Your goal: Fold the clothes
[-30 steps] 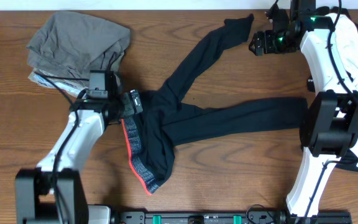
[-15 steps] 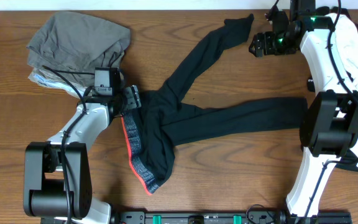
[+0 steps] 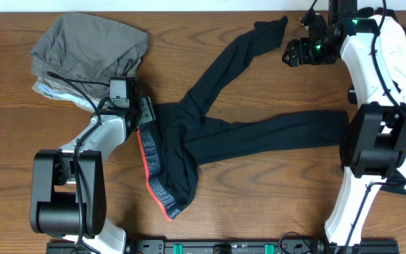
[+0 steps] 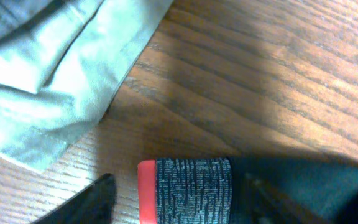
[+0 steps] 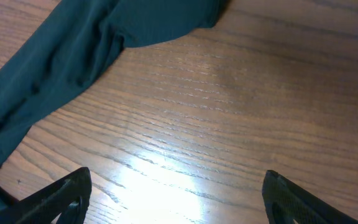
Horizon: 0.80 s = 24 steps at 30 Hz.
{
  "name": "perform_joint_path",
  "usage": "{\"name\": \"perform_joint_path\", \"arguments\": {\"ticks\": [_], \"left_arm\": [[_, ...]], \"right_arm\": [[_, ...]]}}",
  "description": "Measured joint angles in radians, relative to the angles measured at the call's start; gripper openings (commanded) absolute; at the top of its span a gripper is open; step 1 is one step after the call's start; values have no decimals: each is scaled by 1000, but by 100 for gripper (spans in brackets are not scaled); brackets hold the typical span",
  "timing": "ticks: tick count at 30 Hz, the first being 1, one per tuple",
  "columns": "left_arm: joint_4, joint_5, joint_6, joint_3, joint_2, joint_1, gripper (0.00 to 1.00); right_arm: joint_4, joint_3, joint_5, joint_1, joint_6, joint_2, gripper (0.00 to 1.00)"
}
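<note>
The black leggings lie flat in the middle of the wooden counter. One leg runs off to the right. The other leg slants up to the far right. The grey waistband with its red edge is bunched at the near left.

From above, the left pincer sits at the far end of the waistband, but its fingers are hard to see. The left wrist view shows more. There the end of the waistband lies between the two dark fingers. The pincer is spread. A bit of bare wood shows between one finger and the red edge, so it is not pinching yet. A pile of grey-green clothes lies just beside it, to the far left.

From above, the right pincer is near the foot of the slanted leg. The right wrist view shows it spread wide. Only bare wood lies between its fingers, and the leg cloth is off to one side, not touching
</note>
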<state>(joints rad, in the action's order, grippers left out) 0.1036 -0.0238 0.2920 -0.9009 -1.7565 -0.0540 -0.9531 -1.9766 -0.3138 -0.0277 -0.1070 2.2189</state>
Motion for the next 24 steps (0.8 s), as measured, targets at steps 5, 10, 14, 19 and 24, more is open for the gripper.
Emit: {"name": "perform_joint_path", "arguments": {"ticks": [5, 10, 14, 19, 24], "left_arm": [[2, -10, 2, 0, -10, 0, 25], [24, -15, 0, 0, -18, 0, 14], [14, -18, 0, 0, -19, 0, 6], [-118, -8, 0, 0, -22, 0, 6], [-274, 23, 0, -11, -22, 0, 6]], "right_arm": [[-1, 0, 0, 0, 0, 0, 85], [-2, 0, 0, 0, 0, 0, 85], [-4, 0, 0, 0, 0, 0, 85], [-5, 0, 0, 0, 0, 0, 85], [-5, 0, 0, 0, 0, 0, 84]]}}
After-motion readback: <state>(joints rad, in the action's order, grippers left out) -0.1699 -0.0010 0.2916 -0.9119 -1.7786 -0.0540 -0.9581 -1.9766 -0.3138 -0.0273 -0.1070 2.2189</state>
